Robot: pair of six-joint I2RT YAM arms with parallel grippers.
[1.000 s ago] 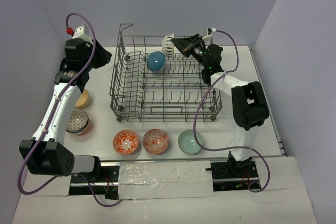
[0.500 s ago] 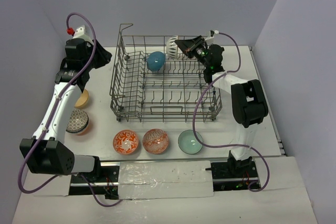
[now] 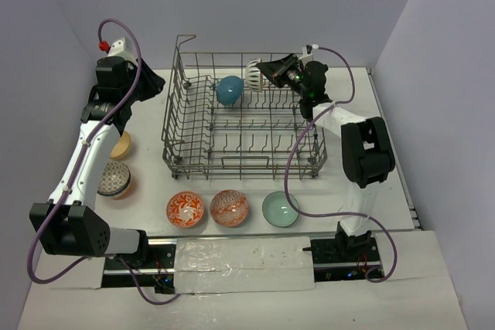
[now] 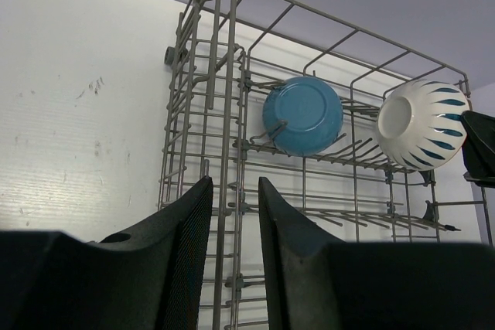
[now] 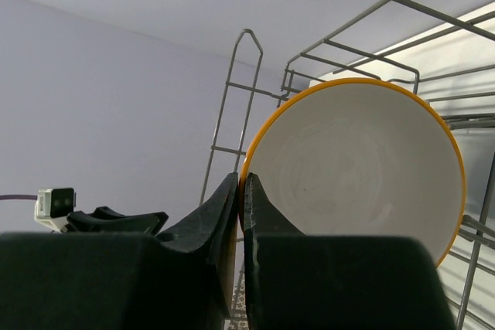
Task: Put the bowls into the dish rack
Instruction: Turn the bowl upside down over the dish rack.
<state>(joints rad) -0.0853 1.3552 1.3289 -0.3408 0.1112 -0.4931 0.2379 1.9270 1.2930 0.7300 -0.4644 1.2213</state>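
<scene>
**Desk:** What have the jaws got?

**Me:** My right gripper [image 5: 241, 185] is pinched tight on the rim of the striped bowl [image 5: 356, 168]. I'm holding it on edge inside the rack [image 3: 174, 125], by the far wall at about one o'clock. I can't tell if it touches the tines. My left gripper [image 4: 234, 187] stands part open, holding nothing, out at ten o'clock.

**Desk:** The other bowls?

**Me:** The teal bowl [image 3: 230, 90] stands on edge in the tines at eleven. On the table [image 3: 155, 175] at six are the orange bowl [image 3: 186, 209], the second orange bowl [image 3: 230, 208] and the green bowl [image 3: 280, 209]. At eight are the patterned bowl [image 3: 114, 179] and the tan bowl [image 3: 121, 144].
</scene>
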